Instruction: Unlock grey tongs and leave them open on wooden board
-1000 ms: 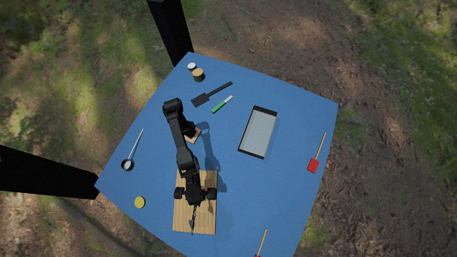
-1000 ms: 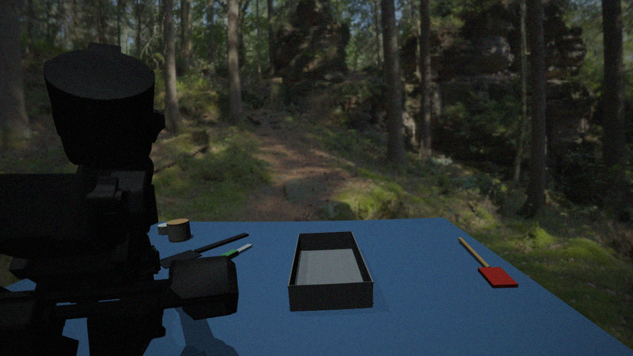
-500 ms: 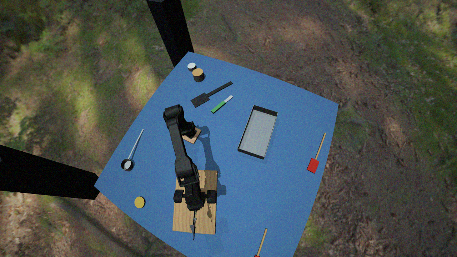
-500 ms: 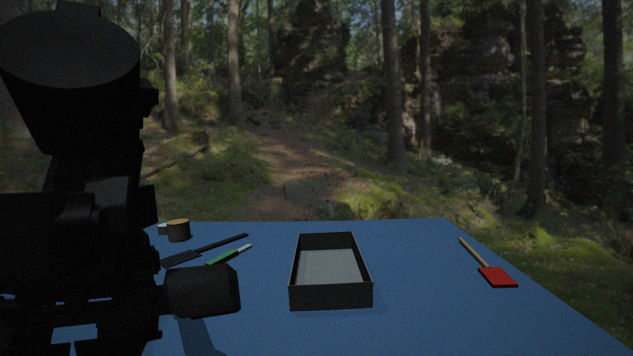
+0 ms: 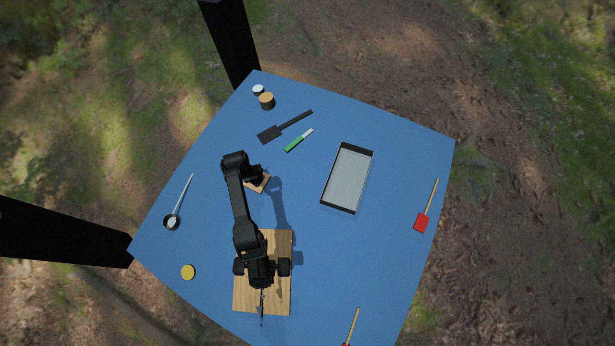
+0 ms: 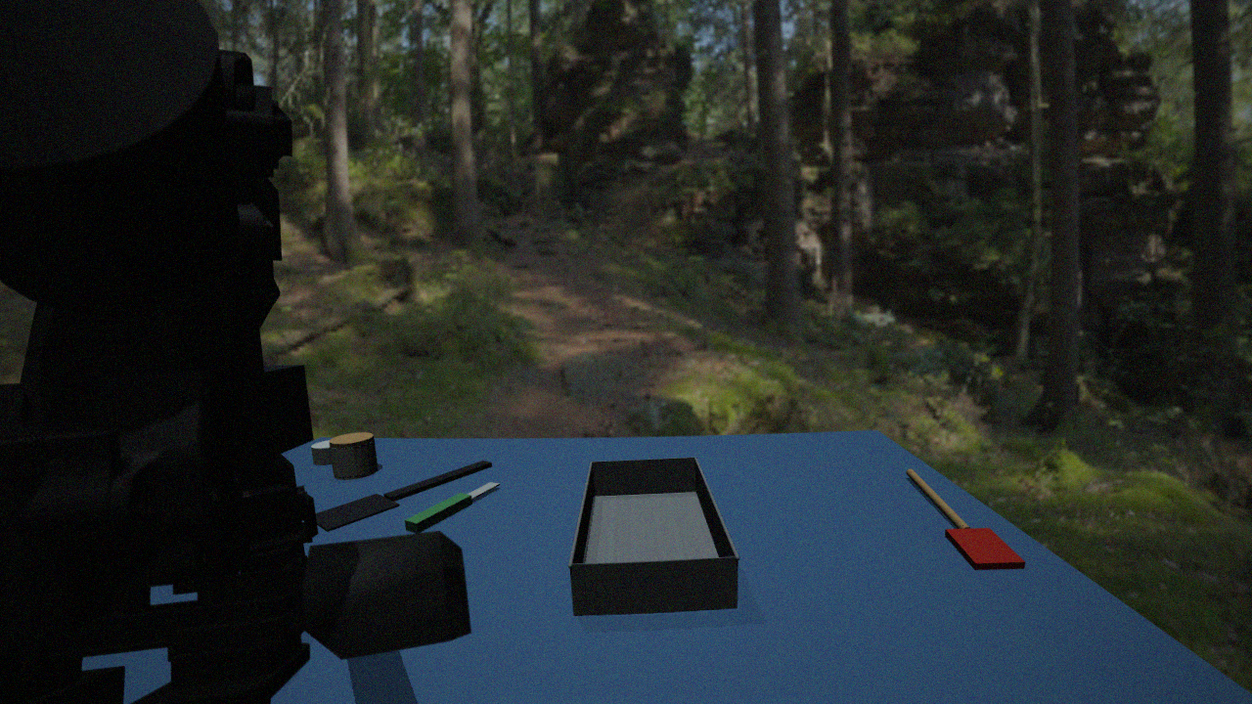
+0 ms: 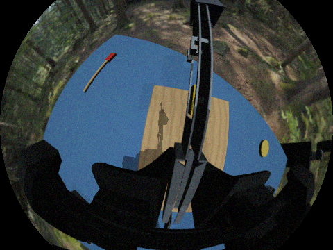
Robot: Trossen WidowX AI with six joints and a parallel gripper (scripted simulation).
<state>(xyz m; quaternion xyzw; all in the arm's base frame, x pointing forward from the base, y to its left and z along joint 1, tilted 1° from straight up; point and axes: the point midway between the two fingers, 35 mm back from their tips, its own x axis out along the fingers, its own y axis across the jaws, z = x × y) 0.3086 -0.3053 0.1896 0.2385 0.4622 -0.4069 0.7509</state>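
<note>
My gripper (image 7: 179, 151) is shut on the grey tongs (image 5: 261, 306) (image 7: 202, 87), holding them raised above the wooden board (image 5: 280, 242) (image 7: 216, 132). In the wrist view the long dark arms run close together from between the fingers to a dark block at the top, with a small latch-like part beside them below it. Grey blade ends show at the bottom of that view. The tongs cast a shadow on the board. In the top view the wrist hides the fingers; the exterior view does not show them clearly. The roasting tin (image 5: 357, 149) (image 6: 653, 587) has no tongs across it.
A yellow disc (image 5: 188, 272) (image 7: 264, 148) lies beside the board. A ladle (image 5: 182, 193), a black spatula (image 5: 269, 134), a green-handled tool (image 5: 294, 143) and two round pots lie farther back. Red-headed tools (image 5: 421, 222) (image 6: 984, 548) (image 7: 110, 57) lie toward the table edges.
</note>
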